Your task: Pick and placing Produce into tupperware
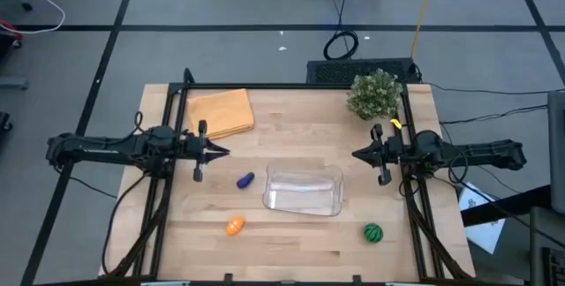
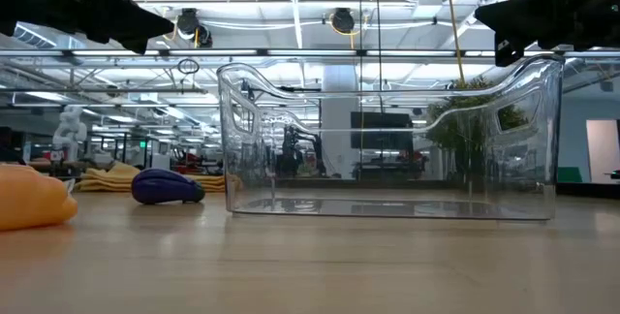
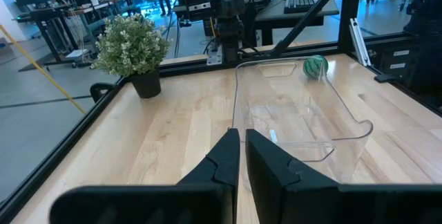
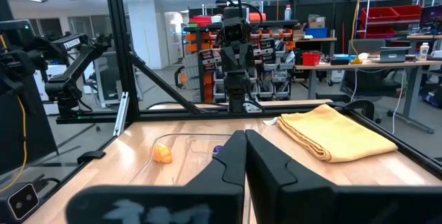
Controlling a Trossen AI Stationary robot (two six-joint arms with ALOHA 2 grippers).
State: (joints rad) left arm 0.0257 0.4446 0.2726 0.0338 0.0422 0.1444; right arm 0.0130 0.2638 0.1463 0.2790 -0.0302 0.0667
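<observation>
The clear tupperware [image 1: 304, 191] stands in the middle of the table, also seen in the low view [image 2: 387, 140] and left wrist view [image 3: 297, 113]. The purple piece [image 1: 245, 180] lies just left of it, the orange piece [image 1: 234, 225] nearer the near edge, the green striped round piece [image 1: 373, 232] at the near right. My left gripper [image 1: 225, 152] hovers shut over the table's left side; in its wrist view [image 3: 242, 156] the fingertips almost meet. My right gripper [image 1: 356, 154] hovers shut at the right [image 4: 245, 151]. Both are above the table, touching nothing.
A folded orange-yellow cloth [image 1: 221, 112] lies at the far left. A bushy green potted plant [image 1: 374, 94] stands at the far right corner. Black frame rails [image 1: 291, 86] run along the far and side edges. Bare wood shows between the tupperware and the near edge.
</observation>
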